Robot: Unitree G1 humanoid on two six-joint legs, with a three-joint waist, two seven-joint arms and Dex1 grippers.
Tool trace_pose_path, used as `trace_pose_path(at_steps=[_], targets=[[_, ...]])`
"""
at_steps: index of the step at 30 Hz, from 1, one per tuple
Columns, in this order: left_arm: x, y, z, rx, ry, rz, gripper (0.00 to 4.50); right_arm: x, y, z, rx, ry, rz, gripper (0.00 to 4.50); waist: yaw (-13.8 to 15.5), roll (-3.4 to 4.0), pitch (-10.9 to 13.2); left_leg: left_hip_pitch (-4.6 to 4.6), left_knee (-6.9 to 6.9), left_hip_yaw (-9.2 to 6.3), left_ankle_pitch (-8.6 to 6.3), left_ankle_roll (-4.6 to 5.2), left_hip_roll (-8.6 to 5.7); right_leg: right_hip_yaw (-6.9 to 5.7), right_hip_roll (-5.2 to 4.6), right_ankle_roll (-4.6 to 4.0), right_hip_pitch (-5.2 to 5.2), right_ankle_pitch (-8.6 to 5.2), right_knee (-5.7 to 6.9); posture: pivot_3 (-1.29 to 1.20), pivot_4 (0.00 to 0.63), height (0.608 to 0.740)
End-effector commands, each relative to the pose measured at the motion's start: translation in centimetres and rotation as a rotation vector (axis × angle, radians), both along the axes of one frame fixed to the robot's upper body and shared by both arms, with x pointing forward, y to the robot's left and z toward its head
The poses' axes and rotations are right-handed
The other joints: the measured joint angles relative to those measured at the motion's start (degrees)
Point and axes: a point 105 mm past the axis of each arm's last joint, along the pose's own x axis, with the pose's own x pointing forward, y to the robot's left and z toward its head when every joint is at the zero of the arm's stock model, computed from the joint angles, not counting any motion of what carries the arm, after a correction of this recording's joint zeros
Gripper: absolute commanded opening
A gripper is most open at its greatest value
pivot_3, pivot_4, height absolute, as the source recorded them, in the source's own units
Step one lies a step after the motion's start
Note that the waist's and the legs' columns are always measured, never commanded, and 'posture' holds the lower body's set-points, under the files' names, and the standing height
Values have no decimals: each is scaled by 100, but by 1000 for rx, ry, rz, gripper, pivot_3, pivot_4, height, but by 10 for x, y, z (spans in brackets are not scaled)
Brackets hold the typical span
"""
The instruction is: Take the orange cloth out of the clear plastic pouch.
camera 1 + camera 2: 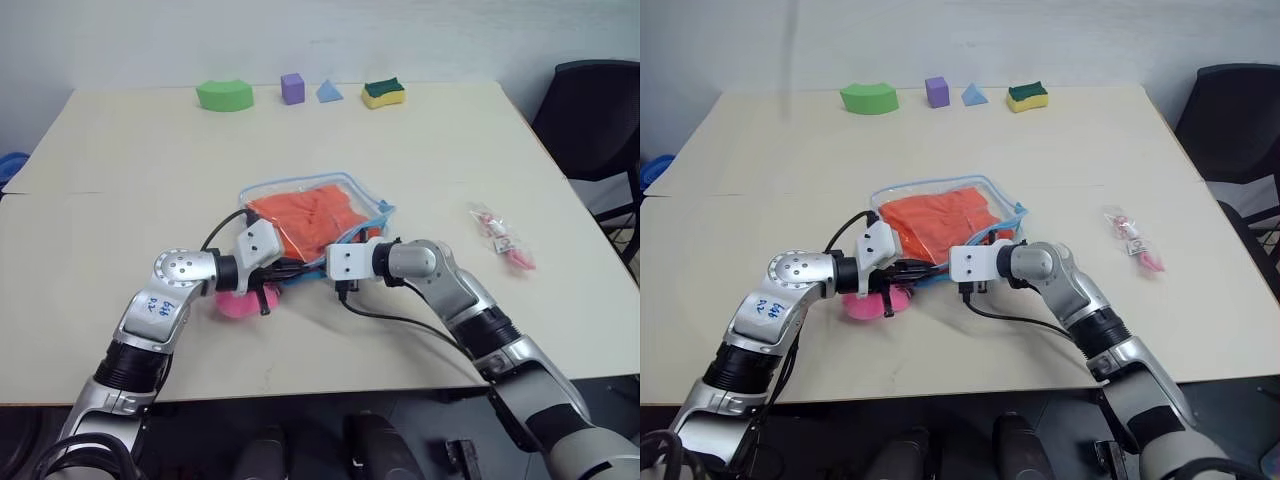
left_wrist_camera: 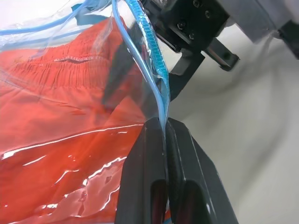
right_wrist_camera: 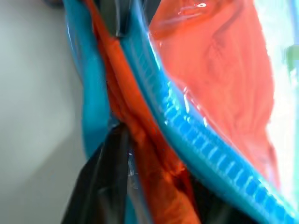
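The clear plastic pouch (image 1: 368, 205) with light blue zipper trim lies at the middle of the table, its near edge lifted. The orange cloth (image 1: 310, 215) is inside it and spans almost its whole width. My left gripper (image 2: 163, 122) is shut on the pouch's blue-trimmed edge (image 2: 148, 44), coming in from the left (image 1: 288, 268). My right gripper (image 1: 318, 264) comes from the right and meets it at the pouch's near mouth. In the right wrist view a fold of orange cloth (image 3: 140, 140) runs beside the blue zipper (image 3: 187, 130). A pink plush heart (image 1: 238, 302) lies under the left wrist.
Along the far table edge stand a green arch block (image 1: 225, 95), a purple cube (image 1: 292, 88), a blue pyramid (image 1: 329, 93) and a yellow-green sponge (image 1: 383, 93). A small clear packet with pink contents (image 1: 503, 238) lies to the right. A black chair (image 1: 595, 110) stands beyond the table's right side.
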Motion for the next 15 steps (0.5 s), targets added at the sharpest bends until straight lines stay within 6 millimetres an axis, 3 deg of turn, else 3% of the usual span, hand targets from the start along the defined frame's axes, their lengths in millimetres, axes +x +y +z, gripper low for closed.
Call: trace_pose_path(at_steps=[1, 10, 13, 15], targets=[[1, -3, 16, -47, -24, -16, 0, 7, 3, 9, -21, -104, 7, 1671, 3, 0, 0, 0, 0, 0, 0, 0, 0, 0, 0, 0, 0, 0, 0, 0, 150, 740], [0, -4, 20, -69, -14, -15, 0, 15, 18, 13, 51, -96, 3, 1671, -28, 0, 0, 0, -2, 0, 0, -1, 1, 0, 1, 0, -2, 0, 7, 0, 150, 740], [-1, -3, 18, -66, -9, -8, 0, 10, 26, 17, 114, -36, 26, 1066, -53, 0, 0, 0, -2, 0, 1, -1, 1, -1, 1, 0, -1, 0, 9, 0, 150, 740], [0, -1, 16, -62, -5, -4, 0, 7, 27, 15, 94, -33, 50, 397, -59, 0, 0, 0, -8, 0, 1, -1, 1, -1, 1, 0, -2, 0, 9, 0, 150, 740]])
